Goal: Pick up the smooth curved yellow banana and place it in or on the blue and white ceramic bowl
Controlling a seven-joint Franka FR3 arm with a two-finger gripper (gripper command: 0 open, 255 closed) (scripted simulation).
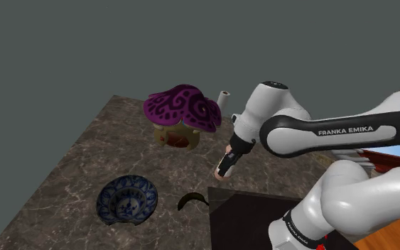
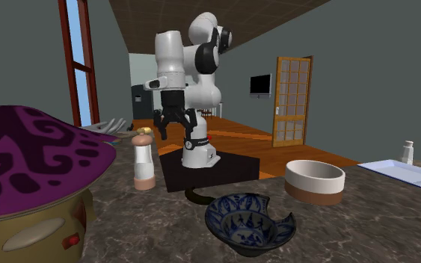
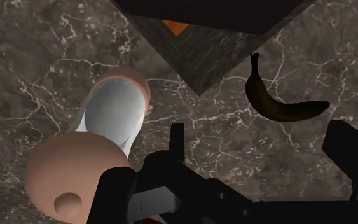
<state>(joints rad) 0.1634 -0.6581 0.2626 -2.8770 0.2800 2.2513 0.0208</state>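
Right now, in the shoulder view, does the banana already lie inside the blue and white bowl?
No, the banana lies on the marbled counter beside the bowl, apart from it.

Banana (image 1: 193, 197) on counter (image 1: 70, 177), just beside bowl (image 1: 127, 201) on shoulder view's right; mushroom jar (image 1: 180, 113) behind both.
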